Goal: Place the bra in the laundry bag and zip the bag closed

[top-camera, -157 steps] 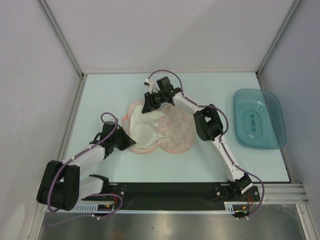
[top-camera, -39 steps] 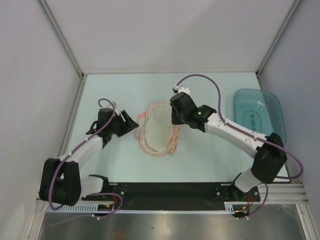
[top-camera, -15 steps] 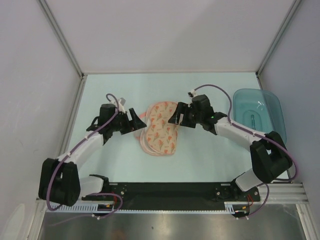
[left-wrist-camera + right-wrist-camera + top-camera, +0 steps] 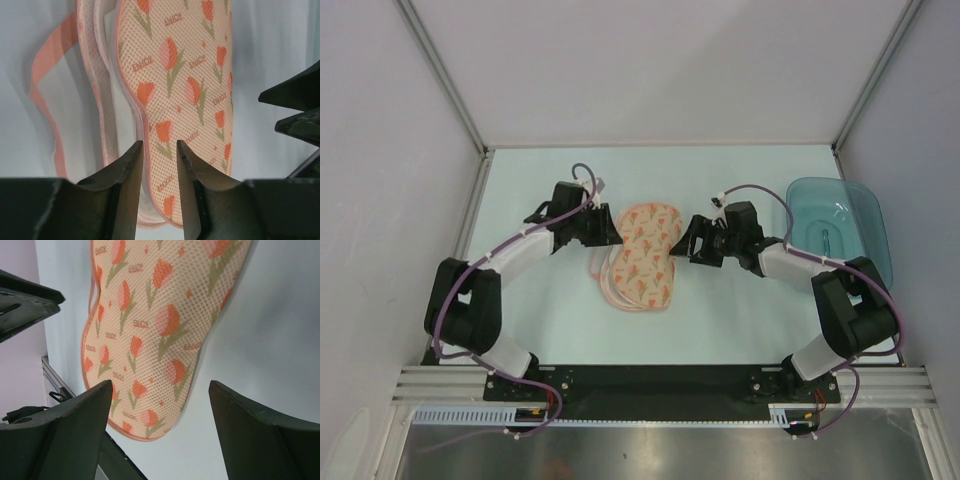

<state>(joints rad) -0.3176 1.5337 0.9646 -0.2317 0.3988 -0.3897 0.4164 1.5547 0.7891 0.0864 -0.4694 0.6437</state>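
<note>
Both arms have closed in on the laundry bag (image 4: 642, 258), now folded over mid-table with the bra unseen, presumably inside, so zipping remains: the left gripper (image 4: 610, 232) is narrowed at its rim, grip uncertain, and the right gripper (image 4: 682, 243) is wide open and empty just beside it.

Top view looks down; wrist views (close) share the laundry bag (image 4: 190, 100).

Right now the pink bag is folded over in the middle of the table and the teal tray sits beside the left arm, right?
No. The teal tray sits beside the right arm, not the left; the top view shows it. The pink bag is folded over mid-table, as you said.
</note>
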